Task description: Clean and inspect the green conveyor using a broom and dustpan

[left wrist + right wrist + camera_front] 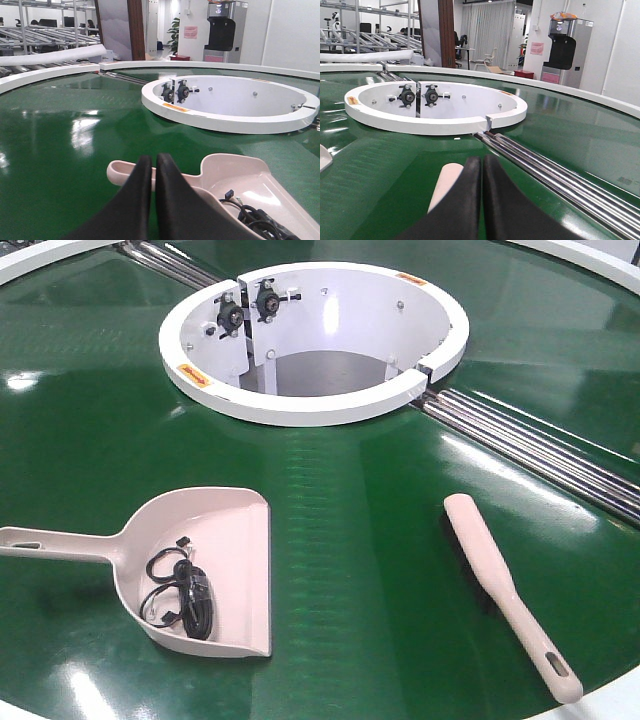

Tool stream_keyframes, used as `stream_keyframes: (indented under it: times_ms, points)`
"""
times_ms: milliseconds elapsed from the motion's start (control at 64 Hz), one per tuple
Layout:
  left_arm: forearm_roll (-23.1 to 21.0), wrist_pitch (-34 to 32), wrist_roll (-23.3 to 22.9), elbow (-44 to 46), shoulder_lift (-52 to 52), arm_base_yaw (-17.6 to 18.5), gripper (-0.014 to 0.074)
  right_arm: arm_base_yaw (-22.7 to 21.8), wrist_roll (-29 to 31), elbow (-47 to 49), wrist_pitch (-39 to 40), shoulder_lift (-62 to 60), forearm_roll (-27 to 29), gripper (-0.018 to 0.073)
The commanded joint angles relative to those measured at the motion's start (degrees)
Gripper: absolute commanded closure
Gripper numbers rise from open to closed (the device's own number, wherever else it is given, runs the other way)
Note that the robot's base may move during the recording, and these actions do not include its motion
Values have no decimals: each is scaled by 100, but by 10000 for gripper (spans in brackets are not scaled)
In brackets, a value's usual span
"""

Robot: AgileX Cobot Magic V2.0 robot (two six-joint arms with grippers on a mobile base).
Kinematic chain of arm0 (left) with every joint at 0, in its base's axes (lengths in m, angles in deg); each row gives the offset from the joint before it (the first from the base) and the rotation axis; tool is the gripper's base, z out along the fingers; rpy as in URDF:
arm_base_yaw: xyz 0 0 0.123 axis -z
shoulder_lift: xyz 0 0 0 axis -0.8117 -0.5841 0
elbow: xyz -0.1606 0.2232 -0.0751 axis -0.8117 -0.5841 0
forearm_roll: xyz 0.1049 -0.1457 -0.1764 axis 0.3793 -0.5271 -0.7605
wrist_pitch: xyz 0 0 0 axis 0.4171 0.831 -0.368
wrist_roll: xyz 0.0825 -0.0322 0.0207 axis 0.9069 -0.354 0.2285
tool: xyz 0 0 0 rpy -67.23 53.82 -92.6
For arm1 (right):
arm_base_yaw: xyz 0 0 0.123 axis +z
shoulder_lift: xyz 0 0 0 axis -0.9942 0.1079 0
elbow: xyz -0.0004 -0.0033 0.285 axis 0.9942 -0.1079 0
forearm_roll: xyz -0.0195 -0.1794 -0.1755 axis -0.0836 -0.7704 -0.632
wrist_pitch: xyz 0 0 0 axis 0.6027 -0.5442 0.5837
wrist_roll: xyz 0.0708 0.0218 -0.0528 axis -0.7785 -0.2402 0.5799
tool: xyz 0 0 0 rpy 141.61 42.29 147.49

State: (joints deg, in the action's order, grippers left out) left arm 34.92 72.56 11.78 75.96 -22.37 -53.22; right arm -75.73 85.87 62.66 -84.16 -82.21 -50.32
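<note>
Nearest you in the front view, the dustpan lies flat on the green conveyor at the lower left. Its long axis runs left to right: the straight handle reaches toward the left edge of the view, and the wide flat lip opens to the right. You can see a tangle of black cable sitting inside the scoop.

Moving right, you cross a broad stretch of bare green belt between the two tools, which lie well apart. The broom lies at the lower right, its long axis diagonal: the rounded brush end points up and left toward the white ring hub, and the slotted handle end points down and right, close to the belt's white outer edge. Silver metal rails run diagonally from the hub toward the right, beyond the broom.

Your left gripper is held back, pointing level toward the dustpan, with its black fingers pressed together and nothing between them. Your right gripper is held back too, pointing level with the broom's rounded end out ahead of it, fingers likewise closed on nothing, with the rails just to its right.
</note>
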Motion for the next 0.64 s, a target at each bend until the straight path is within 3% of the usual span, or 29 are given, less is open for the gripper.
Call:
stream_keyframes:
  times_ms: [0,625]
  points:
    - [-40,-379,-34,-47,81,40,603,0,-14,-22,445,-50,-63,568]
    - [-40,-379,-34,-47,81,40,603,0,-14,-22,445,-50,-63,568]
